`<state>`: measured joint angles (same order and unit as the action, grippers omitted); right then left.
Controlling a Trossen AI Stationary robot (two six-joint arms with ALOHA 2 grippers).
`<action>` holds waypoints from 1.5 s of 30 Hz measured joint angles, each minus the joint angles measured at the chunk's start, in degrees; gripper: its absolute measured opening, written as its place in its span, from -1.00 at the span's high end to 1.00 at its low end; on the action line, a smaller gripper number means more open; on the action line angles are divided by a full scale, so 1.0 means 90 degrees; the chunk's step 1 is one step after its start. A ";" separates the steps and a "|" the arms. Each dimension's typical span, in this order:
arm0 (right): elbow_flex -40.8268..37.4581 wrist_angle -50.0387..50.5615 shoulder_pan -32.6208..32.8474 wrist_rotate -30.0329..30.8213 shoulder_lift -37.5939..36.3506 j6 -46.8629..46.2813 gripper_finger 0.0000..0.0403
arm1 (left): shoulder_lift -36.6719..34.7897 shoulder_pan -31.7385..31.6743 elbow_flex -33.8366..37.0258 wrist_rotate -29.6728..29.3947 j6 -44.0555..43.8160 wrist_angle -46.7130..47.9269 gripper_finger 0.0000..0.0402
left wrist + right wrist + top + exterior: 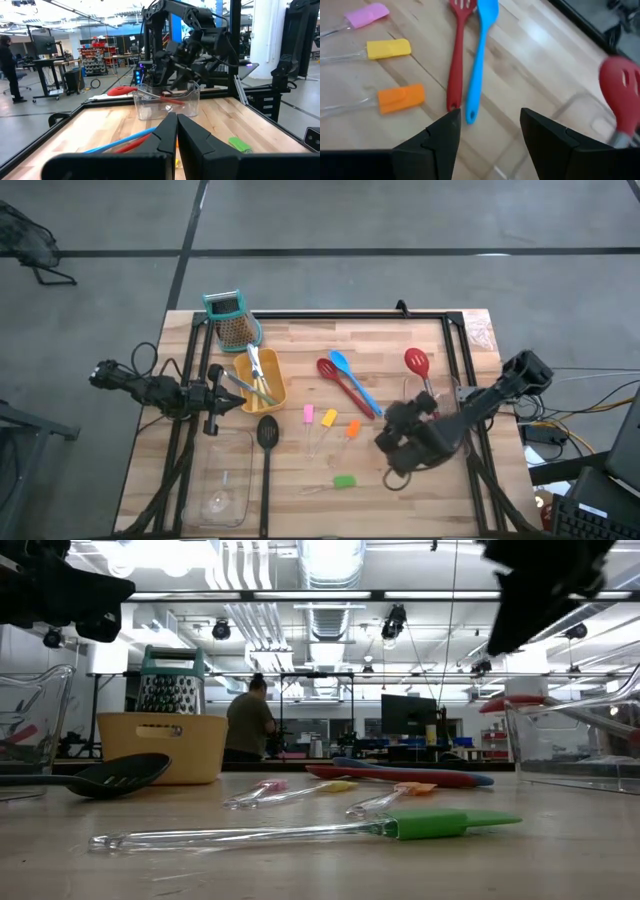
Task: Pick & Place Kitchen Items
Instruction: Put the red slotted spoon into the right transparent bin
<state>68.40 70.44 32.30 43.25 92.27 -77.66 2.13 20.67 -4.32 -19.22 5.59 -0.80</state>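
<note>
While the right gripper (405,448) hangs over the lower right of the high view with its fingers about half open and nothing between them, the loose utensils lie across the middle of the table (300,480): a red spoon (340,381) and blue spoon (355,382) side by side at centre, pink (308,414), yellow (329,418) and orange (353,428) clear-handled spatulas just below them, a green one (344,481) lower still, and a black slotted spoon (267,442) to the left. A red slotted spoon (417,364) seems to rest in a clear tray (167,102) on the right, so the step in hand looks like reaching for the next piece. In the right wrist view the handle ends of the red and blue spoons sit just ahead of the open fingers (437,142); I would line the jaws across one handle only, since the two nearly touch, and come straight down so neither gets nudged. The left gripper (212,400) waits at the left beside the yellow bin (273,380), fingers pressed together and empty. The clear tray is hard to trace from above, where the right arm covers it, and the clear handles almost vanish against the wood
</note>
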 joint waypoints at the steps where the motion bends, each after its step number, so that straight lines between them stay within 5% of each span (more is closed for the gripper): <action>1: 0.0066 -0.0080 -0.0121 0.0026 0.0116 0.0206 -0.01 | 0.0000 0.0000 0.0001 0.0001 0.0001 0.0000 0.91; 14: 0.0532 -0.2110 -0.1762 -0.0149 0.0899 0.3314 0.04 | 0.0000 -0.0005 0.0002 0.0002 0.0002 0.0006 0.91; 22: 0.0395 -0.3342 -0.2737 -0.1542 0.0970 0.4630 0.11 | 0.0000 -0.0005 0.0002 0.0001 0.0002 0.0010 0.91; 30: 0.0360 -0.3427 -0.3395 -0.2496 0.1218 0.4986 0.15 | 0.0000 -0.0002 0.0002 0.0002 0.0000 0.0002 0.91; 45: 0.0348 -0.3744 -0.3745 -0.2810 0.1753 0.5361 0.10 | 0.0000 0.0000 0.0002 0.0000 0.0001 0.0028 0.91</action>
<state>71.52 36.74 -1.41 17.96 108.05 -29.42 2.13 20.67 -4.29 -19.22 5.60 -0.54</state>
